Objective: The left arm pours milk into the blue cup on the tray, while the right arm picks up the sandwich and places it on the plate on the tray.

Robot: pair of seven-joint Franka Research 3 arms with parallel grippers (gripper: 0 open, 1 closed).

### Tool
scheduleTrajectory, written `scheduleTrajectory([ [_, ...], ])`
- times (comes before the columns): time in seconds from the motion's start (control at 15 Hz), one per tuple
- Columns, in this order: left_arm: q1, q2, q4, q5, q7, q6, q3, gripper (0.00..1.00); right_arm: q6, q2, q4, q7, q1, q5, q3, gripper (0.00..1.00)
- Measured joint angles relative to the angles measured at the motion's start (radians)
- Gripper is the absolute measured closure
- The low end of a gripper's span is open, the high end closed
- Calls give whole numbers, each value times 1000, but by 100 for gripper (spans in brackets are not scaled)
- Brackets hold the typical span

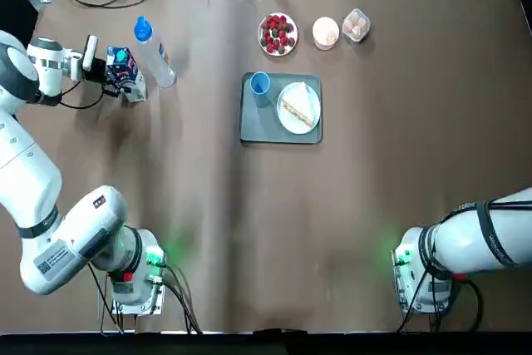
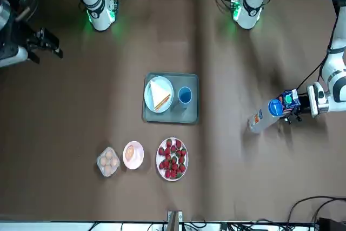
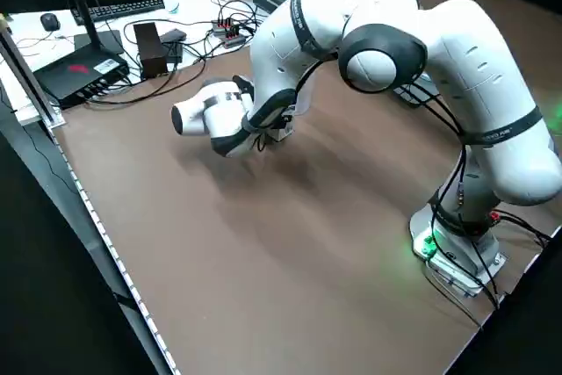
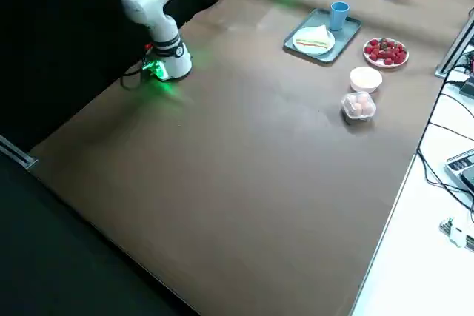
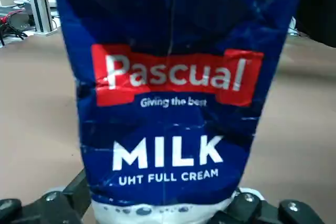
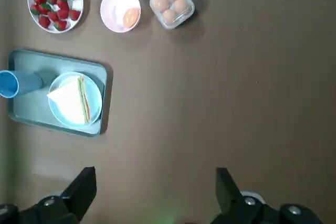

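1. Seeing the milk (image 5: 168, 119) right up against the left wrist camera, printed panel facing the lens; standing roughly upright at the robot's left side of the desk (image 1: 233, 230), well apart from the tray (image 1: 249, 126).
2. Starting to close on the milk low down with the left gripper (image 1: 111, 82), one finger on each flank by the look of it. The base still resting on the desk.
3. Reading the step in hand as starting the pour: probably needing a clean upward lift first, keeping the spout level, squeezing firmly without buckling the soft walls.
4. Watching out for the clear bottle (image 1: 155, 51), standing just beside the milk on the tray side; best going well over or around, never sweeping straight across.
5. Aiming next for the blue cup (image 1: 260, 85), standing upright on the tray beside the plate (image 1: 290, 121). Bringing the spout just above the rim, then tipping slowly, easing back early; otherwise risking splashes or knocking over something so light.
6. Holding the right gripper (image 6: 157, 184) off to the robot's right of the tray, fingers spreading wide around nothing. Finding the sandwich (image 6: 73, 100) already lying on the plate, so likely needing no more from that arm.
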Motion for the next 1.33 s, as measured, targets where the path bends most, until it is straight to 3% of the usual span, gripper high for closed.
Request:
scheduleTrajectory([
  [0.07, 0, 0, 0, 0, 1, 2, -1, 4, -2, -16, -16, 1, -43, -6, 50, 0],
  [0.2, 5, -1, 0, 0, 19, 7, -1, 22, 2, -48, -59, 2, -86, -10, 100, 0],
  [0.27, 8, -1, 0, -1, 25, 8, -1, 32, 14, -63, -82, 3, -93, -12, 106, 0],
  [0.67, 9, -54, 5, -4, 4, 13, -4, 41, 42, -87, -132, 2, -118, -15, 106, 0],
  [0.93, -11, -225, 10, 4, -94, 12, -10, 47, 68, -87, -134, 2, -123, -42, 106, 0],
  [1.33, -123, -478, 10, 125, -352, 9, -14, 51, 89, -88, -136, 2, -124, -71, 106, 0],
])
